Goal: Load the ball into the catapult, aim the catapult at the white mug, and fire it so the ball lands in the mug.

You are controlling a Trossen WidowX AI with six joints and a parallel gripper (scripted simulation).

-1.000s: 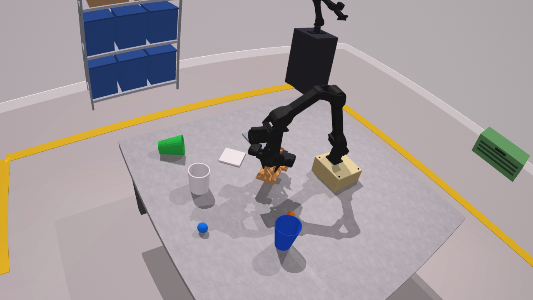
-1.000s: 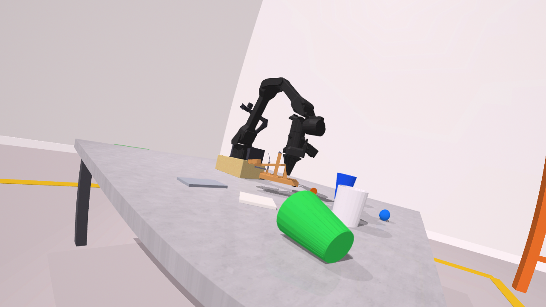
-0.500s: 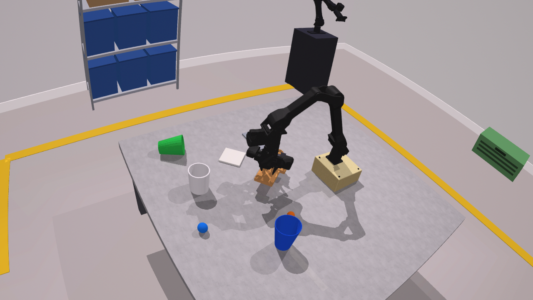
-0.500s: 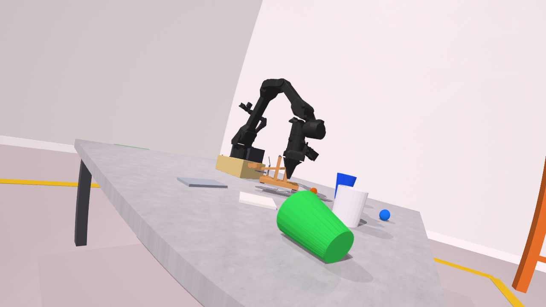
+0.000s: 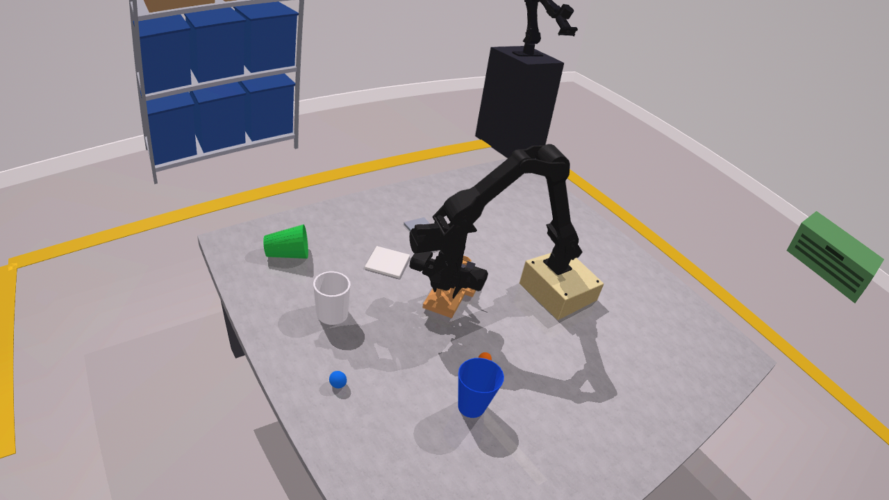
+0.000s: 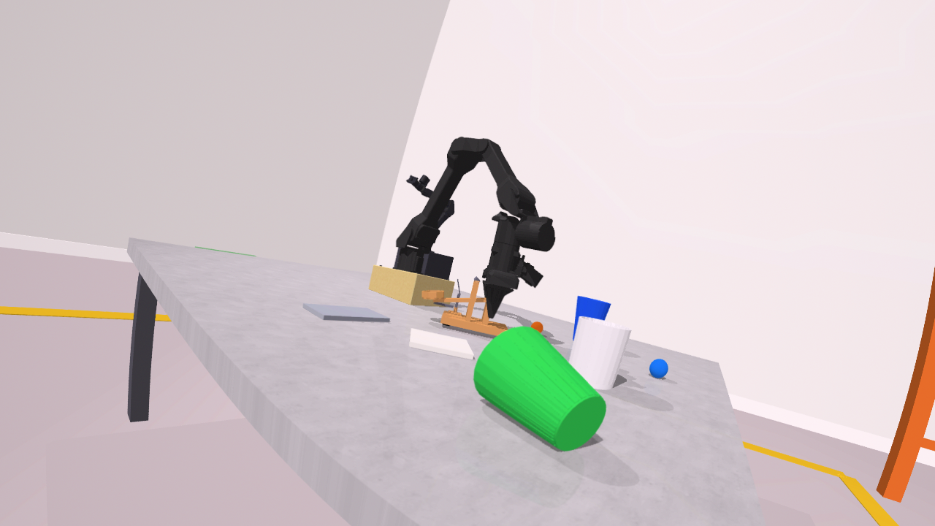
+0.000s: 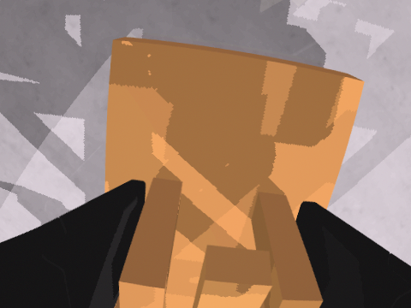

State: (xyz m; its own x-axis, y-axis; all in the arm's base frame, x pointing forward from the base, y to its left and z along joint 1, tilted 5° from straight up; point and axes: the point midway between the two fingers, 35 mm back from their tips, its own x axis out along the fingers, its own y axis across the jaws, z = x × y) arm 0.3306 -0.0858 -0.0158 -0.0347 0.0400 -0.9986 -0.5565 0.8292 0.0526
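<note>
One step: turning the catapult (image 7: 229, 137) to aim.
Gripper (image 7: 219, 245): jaws squeezing the catapult frame between them.
Next: swing it toward the mug (image 5: 331, 297).

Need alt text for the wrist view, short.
Looking down between two black gripper fingers shut on the sides of an orange wooden catapult, whose flat base stretches away over a grey table crossed by angular shadows. No ball or mug is in view.
</note>
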